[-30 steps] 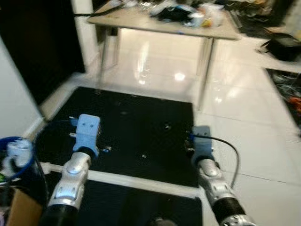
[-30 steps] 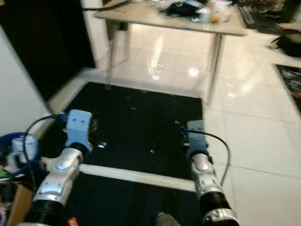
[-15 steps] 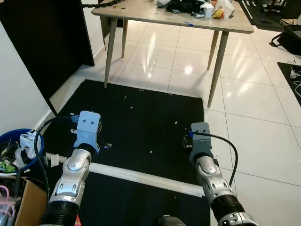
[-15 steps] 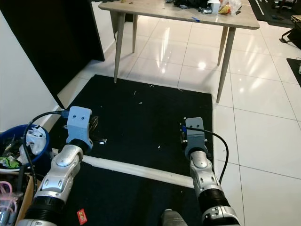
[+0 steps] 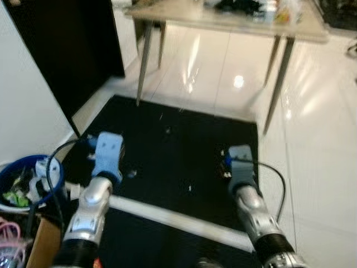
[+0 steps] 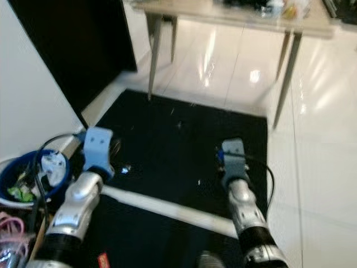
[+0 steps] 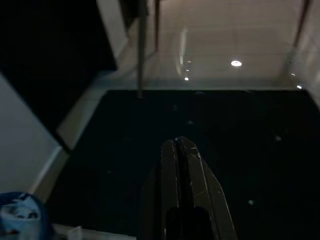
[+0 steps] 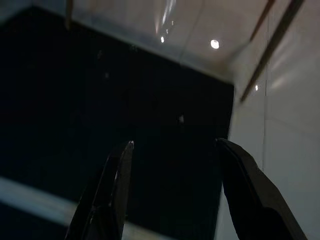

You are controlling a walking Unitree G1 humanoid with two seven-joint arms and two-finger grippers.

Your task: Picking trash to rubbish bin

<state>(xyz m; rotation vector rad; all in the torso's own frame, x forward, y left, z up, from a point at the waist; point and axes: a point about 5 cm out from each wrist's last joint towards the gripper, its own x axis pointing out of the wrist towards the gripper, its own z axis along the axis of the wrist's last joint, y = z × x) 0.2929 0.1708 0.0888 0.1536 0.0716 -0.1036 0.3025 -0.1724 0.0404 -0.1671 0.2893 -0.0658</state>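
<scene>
A blue rubbish bin [image 5: 18,164] stands on the floor at my left, with white and green trash [image 6: 51,163] inside it. Small pale scraps [image 5: 189,188] dot the black mat [image 5: 184,151] ahead, and a red scrap [image 6: 102,259] lies near my feet. Both arms reach forward over the mat. In the left wrist view my left gripper [image 7: 178,143] is shut, its fingers pressed together with nothing between them. In the right wrist view my right gripper [image 8: 175,143] hangs open and empty above the mat. The eye views are blurred.
A wooden table [image 5: 223,17] with clutter on top stands beyond the mat, its legs [image 5: 145,61] at the mat's far edge. A white strip [image 5: 167,218] crosses the mat. A cardboard box [image 5: 39,245] sits beside the bin. Glossy white tiles [image 5: 323,139] lie to the right.
The whole picture has shifted and blurred, so the camera moved; the bin shows further into view at the left. Both arms moved along with the camera.
</scene>
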